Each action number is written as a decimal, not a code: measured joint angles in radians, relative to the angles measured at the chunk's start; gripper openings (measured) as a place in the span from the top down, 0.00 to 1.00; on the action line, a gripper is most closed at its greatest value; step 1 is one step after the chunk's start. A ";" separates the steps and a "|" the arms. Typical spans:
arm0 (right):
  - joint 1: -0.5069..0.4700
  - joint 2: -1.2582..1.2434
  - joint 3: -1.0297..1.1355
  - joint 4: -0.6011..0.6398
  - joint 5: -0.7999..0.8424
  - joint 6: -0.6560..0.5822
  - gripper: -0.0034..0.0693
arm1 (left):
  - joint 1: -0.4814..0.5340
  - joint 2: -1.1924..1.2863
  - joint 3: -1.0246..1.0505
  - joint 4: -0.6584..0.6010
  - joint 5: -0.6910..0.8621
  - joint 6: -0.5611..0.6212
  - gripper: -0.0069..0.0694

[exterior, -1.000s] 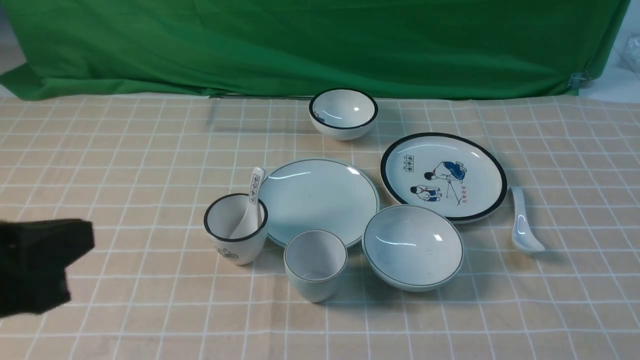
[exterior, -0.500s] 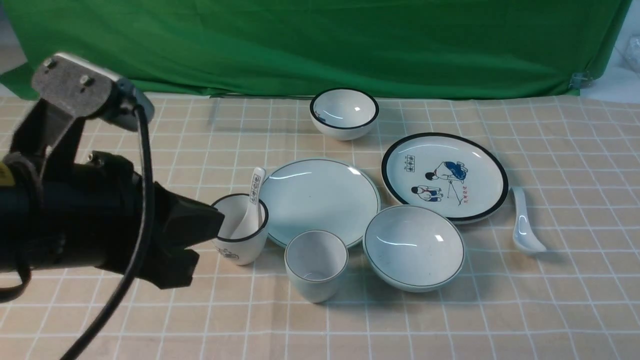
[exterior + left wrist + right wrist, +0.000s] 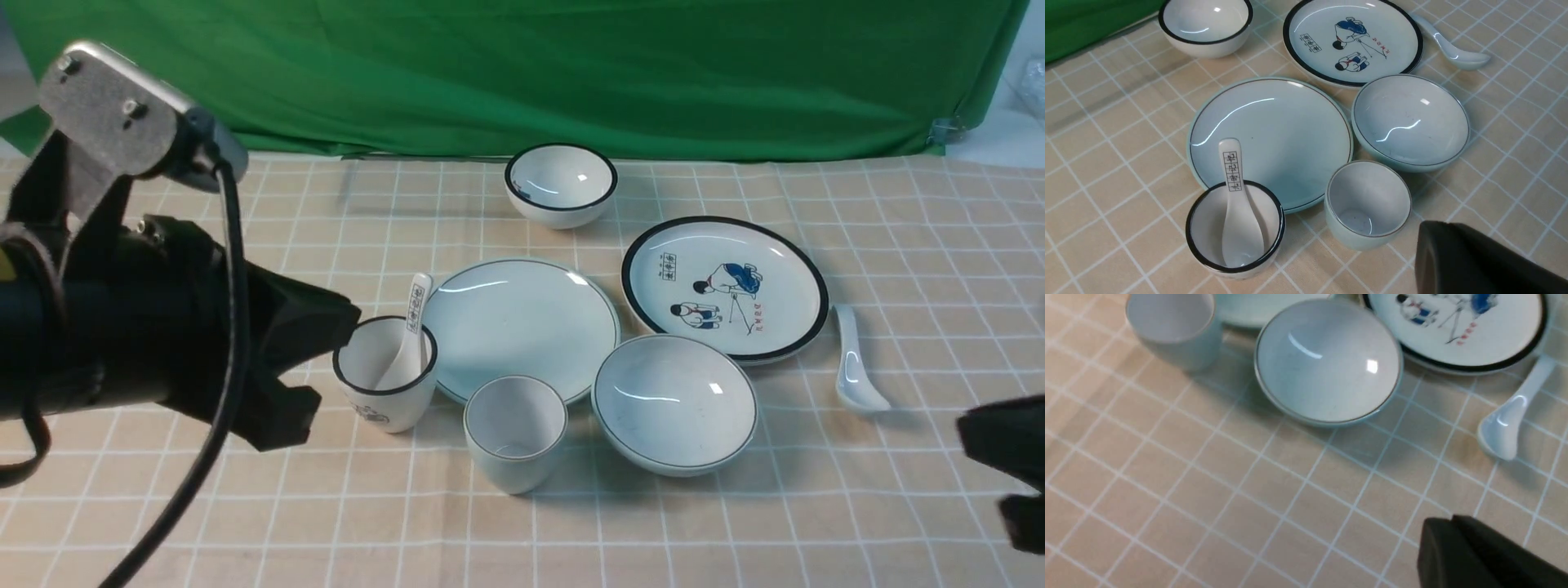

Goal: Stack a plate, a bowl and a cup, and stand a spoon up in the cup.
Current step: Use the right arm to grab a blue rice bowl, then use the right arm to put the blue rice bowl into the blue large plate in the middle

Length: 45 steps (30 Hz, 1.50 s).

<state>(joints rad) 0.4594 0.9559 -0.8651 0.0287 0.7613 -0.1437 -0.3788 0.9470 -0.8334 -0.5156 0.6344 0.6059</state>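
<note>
Pale blue-white round plate (image 3: 522, 327), wide bowl (image 3: 673, 400) and handleless cup (image 3: 514, 433) beside it, and soup spoon (image 3: 853, 367) farther off all sat unstacked on the table; the left pincer (image 3: 1437, 249) and right pincer (image 3: 1449, 539) were closed, empty.

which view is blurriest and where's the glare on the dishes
Right wrist view is the softest, the bowl and spoon edges smeared, one bright glare spot in the bowl; left wrist view is sharp, with curved light streaks across the plate and bowl; front view is sharp too, with thin highlights only.
</note>
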 joint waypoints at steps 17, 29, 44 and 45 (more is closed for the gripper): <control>0.132 0.748 -0.309 -0.008 0.016 -0.418 0.28 | 0.000 -0.242 0.043 0.030 0.060 0.002 0.91; 0.132 0.909 -0.317 -0.052 -0.122 -0.530 0.60 | 0.000 -0.244 0.043 0.030 0.080 0.001 0.91; 0.153 0.810 -0.591 -0.005 -0.050 -0.446 0.84 | 0.000 -0.244 0.043 0.052 0.078 0.001 0.91; 0.154 0.825 -0.627 0.017 -0.050 -0.446 0.84 | 0.000 -0.244 0.043 0.052 0.073 0.001 0.91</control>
<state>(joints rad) 0.6131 1.7809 -1.4920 0.0455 0.7109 -0.5898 -0.3788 0.7025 -0.7900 -0.4631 0.7074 0.6068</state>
